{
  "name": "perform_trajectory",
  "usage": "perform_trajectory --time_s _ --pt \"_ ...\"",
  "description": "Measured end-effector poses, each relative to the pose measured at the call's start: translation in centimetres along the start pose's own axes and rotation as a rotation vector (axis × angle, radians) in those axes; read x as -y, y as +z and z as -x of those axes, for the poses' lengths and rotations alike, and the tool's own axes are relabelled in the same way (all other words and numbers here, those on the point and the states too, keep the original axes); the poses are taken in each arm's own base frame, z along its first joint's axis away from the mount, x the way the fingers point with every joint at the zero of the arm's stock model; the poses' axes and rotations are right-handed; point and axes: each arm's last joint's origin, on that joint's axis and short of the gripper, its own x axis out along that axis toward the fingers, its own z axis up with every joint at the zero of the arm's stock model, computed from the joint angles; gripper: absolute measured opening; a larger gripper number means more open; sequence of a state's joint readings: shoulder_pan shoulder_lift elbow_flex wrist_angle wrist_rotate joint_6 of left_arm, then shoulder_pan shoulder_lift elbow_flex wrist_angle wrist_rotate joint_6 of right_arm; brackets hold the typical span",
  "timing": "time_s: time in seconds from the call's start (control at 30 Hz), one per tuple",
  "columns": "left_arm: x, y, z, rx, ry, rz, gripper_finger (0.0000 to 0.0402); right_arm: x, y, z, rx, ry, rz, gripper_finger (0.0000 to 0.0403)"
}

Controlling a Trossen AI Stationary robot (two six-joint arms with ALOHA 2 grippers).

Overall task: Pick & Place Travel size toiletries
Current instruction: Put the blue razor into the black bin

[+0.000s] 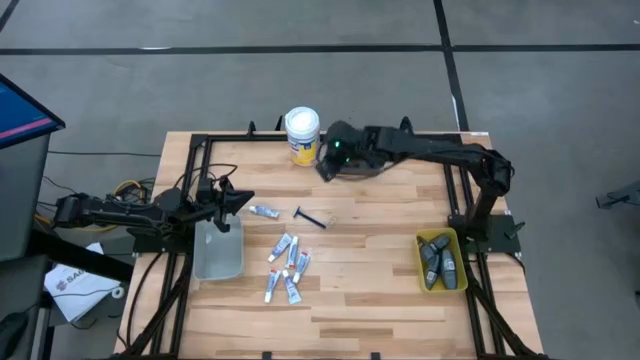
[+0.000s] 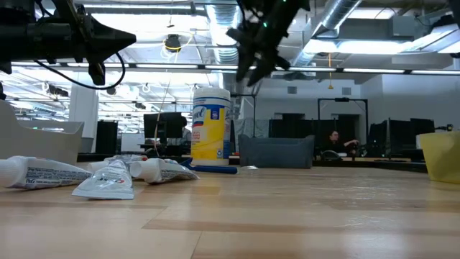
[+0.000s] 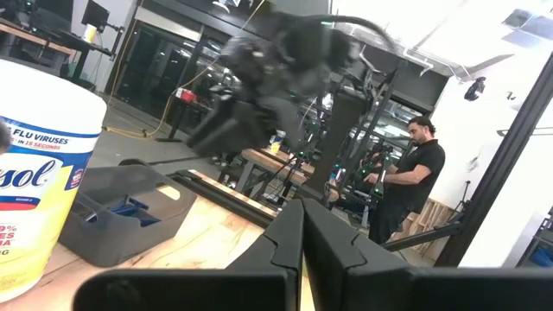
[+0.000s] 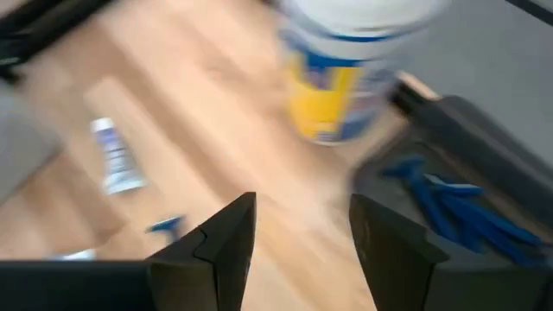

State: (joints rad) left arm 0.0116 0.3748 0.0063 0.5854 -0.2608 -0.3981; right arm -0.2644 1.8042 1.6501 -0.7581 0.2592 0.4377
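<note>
Smooth pale wood table (image 1: 370,300), crinkled glossy tubes (image 2: 108,180), matt dark plastic tray (image 3: 112,216).

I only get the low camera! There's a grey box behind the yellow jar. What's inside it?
Observer: Blue razors lie in that dark tray. The right wrist camera shows them.
Operator: Is the claw up top holding one?
Observer: No. The right gripper is open near the tray, with nothing between its fingers.
Operator: What's in the yellow thing on my right?
Observer: From above, the yellow tray holds dark grey pods.
</note>
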Motion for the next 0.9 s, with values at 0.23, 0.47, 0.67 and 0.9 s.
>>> perform_trajectory --time_s 0.23,0.47,0.67,0.9 --pt "0.0 0.0 0.0 0.000 0.001 0.000 0.0000 -5.7 -2.1 1.9 0.056 0.140 0.101 0.0192" --pt "0.0 0.0 0.0 0.000 0.000 0.000 0.0000 -10.6 -3.9 4.3 0.181 0.300 0.231 0.0216" --pt "0.0 0.0 0.0 0.000 0.001 0.000 0.0000 -14.7 -6.2 3.5 0.248 0.376 0.356 0.0218" --pt "0.0 -0.1 -0.1 -0.004 0.002 -0.001 0.0000 -18.4 -9.9 -2.7 0.236 0.381 0.491 0.0219"
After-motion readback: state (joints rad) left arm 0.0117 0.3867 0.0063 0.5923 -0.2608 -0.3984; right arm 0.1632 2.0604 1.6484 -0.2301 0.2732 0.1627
